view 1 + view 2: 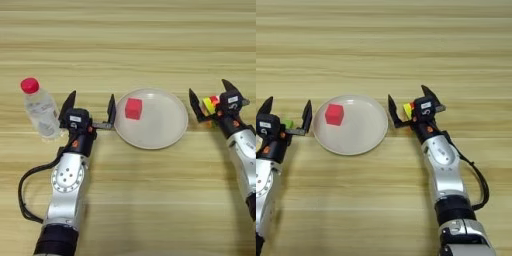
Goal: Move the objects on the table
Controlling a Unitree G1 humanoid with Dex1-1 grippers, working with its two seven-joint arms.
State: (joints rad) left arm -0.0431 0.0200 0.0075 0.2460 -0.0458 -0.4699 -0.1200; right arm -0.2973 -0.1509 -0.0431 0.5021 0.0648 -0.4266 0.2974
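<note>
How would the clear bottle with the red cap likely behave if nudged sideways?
The clear bottle stands upright, tall on a narrow base, so it would probably tip. Round-bodied, it would likely roll once down. It looks thin-walled plastic, perhaps light; contents unclear.

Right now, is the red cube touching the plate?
Touching. Both views show the red cube sitting on the plate, left of its centre, with no gripper on it.
</note>
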